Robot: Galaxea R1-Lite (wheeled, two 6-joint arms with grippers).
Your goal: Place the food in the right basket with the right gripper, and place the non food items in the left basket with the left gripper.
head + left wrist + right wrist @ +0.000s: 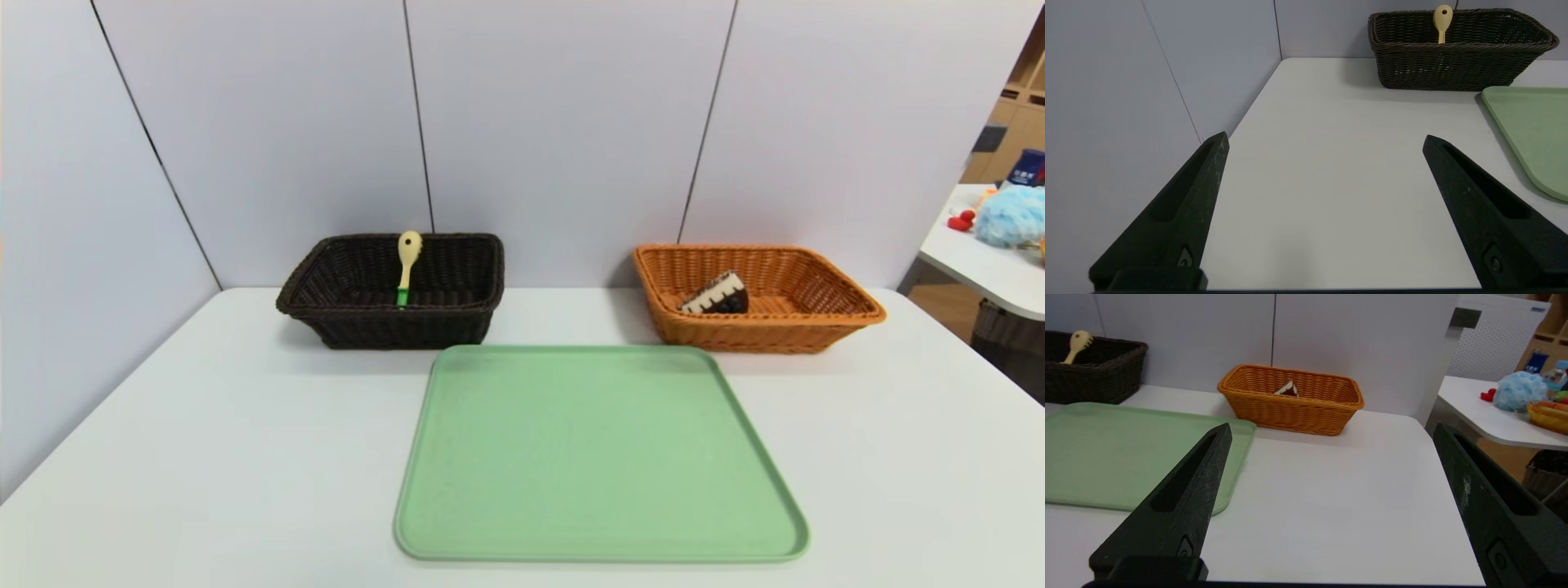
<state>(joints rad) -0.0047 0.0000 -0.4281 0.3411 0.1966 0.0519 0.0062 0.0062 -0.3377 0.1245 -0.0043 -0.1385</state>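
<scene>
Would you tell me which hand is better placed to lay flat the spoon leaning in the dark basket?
Probably the left hand: open, empty, nearer the dark basket holding the spoon; the right hand sits by the orange basket.

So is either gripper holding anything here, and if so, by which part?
Nothing is held. The left gripper and right gripper both stand open and empty over the table.
</scene>
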